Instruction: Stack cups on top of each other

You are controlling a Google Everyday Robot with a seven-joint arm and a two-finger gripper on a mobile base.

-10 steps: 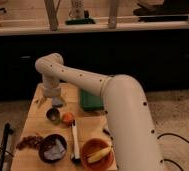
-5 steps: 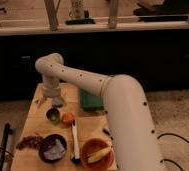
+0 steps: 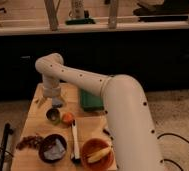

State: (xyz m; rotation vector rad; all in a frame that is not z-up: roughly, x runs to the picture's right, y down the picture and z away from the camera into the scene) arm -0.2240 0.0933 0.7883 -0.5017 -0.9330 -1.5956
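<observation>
One small green cup [image 3: 53,115] with a dark inside stands on the wooden table [image 3: 35,122], towards its left side. I see no other cup. My gripper [image 3: 56,104] hangs from the white arm's wrist above and slightly behind this cup, clear of its rim. It does not touch the cup. The arm sweeps in from the lower right and hides the table's right part.
A small orange fruit [image 3: 68,118] lies right next to the cup. A dark brown bowl [image 3: 53,148] and an orange bowl [image 3: 97,153] with a banana stand at the front. A long utensil [image 3: 74,140] lies between them. A green block [image 3: 90,100] sits behind.
</observation>
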